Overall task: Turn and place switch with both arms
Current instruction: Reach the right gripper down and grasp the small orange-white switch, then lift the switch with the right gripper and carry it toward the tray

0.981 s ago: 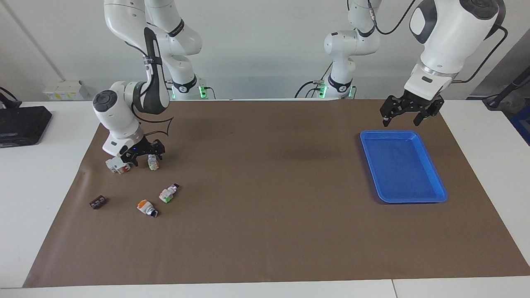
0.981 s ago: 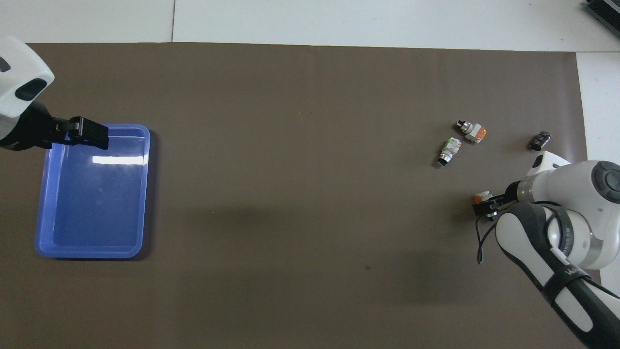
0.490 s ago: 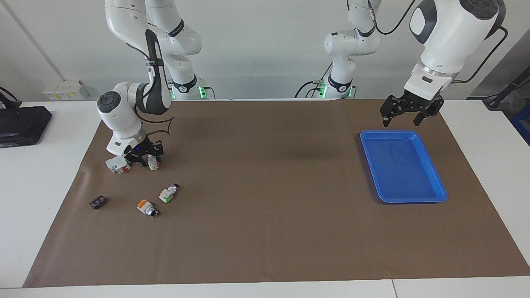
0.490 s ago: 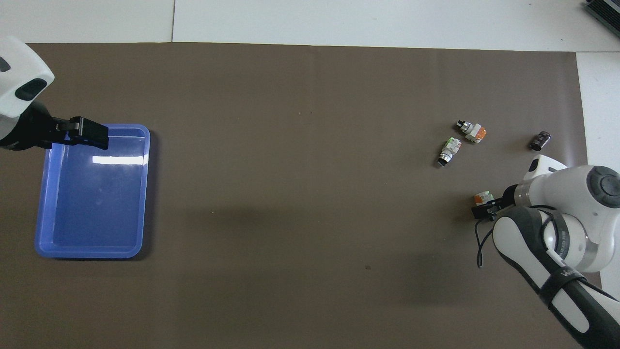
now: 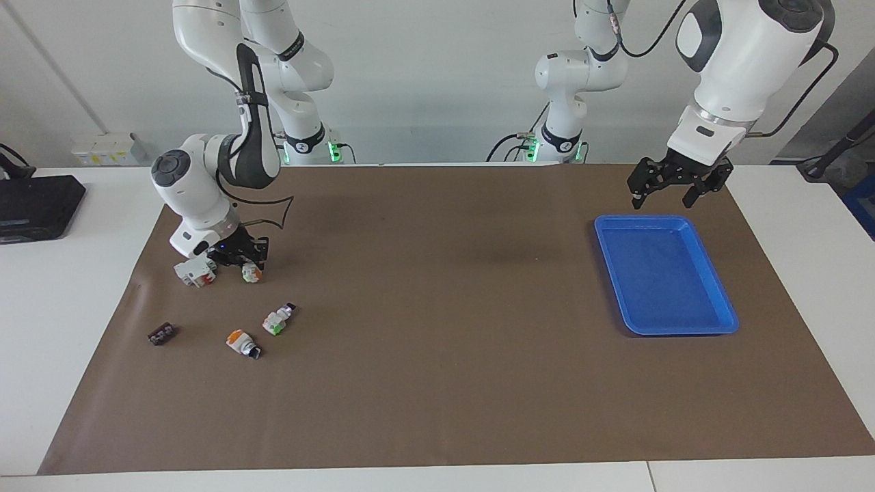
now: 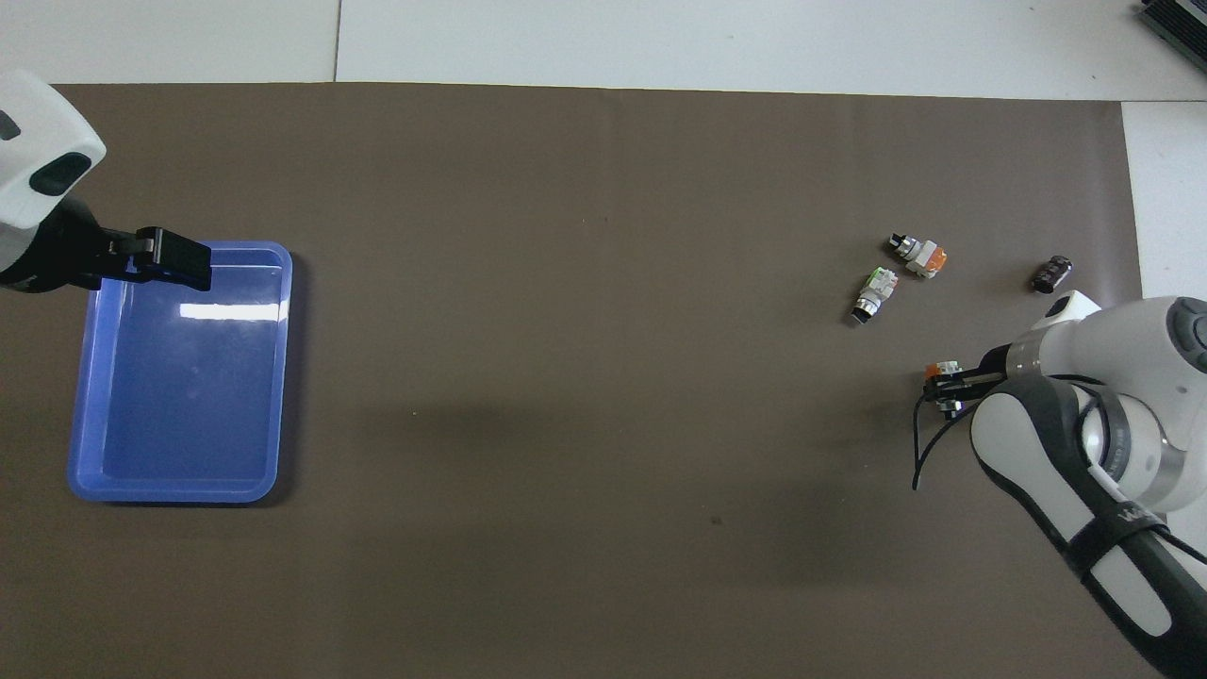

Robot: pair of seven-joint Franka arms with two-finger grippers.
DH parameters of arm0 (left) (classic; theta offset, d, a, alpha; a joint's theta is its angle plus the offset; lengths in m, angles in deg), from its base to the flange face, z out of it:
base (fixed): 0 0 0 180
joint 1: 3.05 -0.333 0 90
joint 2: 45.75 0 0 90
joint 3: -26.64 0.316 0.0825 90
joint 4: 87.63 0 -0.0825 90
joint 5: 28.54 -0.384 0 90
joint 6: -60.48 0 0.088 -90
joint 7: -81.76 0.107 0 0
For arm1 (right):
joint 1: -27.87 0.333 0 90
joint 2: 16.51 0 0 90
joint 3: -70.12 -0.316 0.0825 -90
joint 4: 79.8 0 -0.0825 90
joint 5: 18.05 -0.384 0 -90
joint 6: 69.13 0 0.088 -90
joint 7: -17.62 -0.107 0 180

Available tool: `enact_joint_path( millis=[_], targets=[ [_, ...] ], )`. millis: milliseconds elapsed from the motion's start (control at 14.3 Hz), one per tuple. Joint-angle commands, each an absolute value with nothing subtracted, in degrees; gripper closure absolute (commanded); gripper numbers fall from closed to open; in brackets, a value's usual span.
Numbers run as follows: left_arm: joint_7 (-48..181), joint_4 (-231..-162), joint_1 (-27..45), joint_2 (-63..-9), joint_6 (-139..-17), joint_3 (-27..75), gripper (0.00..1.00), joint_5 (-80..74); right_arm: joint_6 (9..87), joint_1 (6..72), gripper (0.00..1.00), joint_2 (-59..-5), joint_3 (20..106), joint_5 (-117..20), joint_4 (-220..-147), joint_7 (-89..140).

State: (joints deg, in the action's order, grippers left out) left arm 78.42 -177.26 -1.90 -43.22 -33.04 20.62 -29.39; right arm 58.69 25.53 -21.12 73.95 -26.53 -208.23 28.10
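The switch is white with a green patch and rests on the brown mat toward the right arm's end of the table. From overhead only its two ends show, the switch otherwise covered by the hand. My right gripper is down at the mat and shut on it. My left gripper waits open in the air over the blue tray's edge farthest from the robots, holding nothing.
The blue tray lies toward the left arm's end. Beside the held switch sits a white block with red. Farther from the robots lie a green-faced switch, a stubby orange-capped switch and a small black part.
My right gripper's fingers have closed on the switch, and its wrist has shifted slightly. The left arm has not moved.
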Motion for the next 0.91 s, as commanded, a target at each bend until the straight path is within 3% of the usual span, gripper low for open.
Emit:
enact_joint_path(
  millis=[0, 210, 490, 701, 841],
  targets=[
    [78.6, -178.3, -2.0, -44.3, -32.9, 20.8, 0.00, -28.9, 47.3, 25.5, 1.00, -21.9, 72.3, -34.4, -198.7, 17.0],
    [78.6, -178.3, -2.0, -44.3, -32.9, 20.8, 0.00, -28.9, 44.2, 25.5, 1.00, -22.0, 68.6, -44.1, -194.1, 4.0],
    [78.6, -178.3, -2.0, -44.3, -32.9, 20.8, 0.00, -28.9, 45.8, 25.6, 1.00, -25.0, 60.8, -57.8, -185.4, -22.0],
    [78.6, -178.3, -2.0, -44.3, -32.9, 20.8, 0.00, -28.9, 55.3, 25.8, 1.00, -26.6, 54.3, -67.6, -183.2, -36.2],
    [78.9, -178.3, -2.0, -44.3, -32.6, 20.8, 0.00, -28.9, 62.7, 30.7, 1.00, -27.2, 53.2, -72.8, -182.9, -42.5]
  ],
)
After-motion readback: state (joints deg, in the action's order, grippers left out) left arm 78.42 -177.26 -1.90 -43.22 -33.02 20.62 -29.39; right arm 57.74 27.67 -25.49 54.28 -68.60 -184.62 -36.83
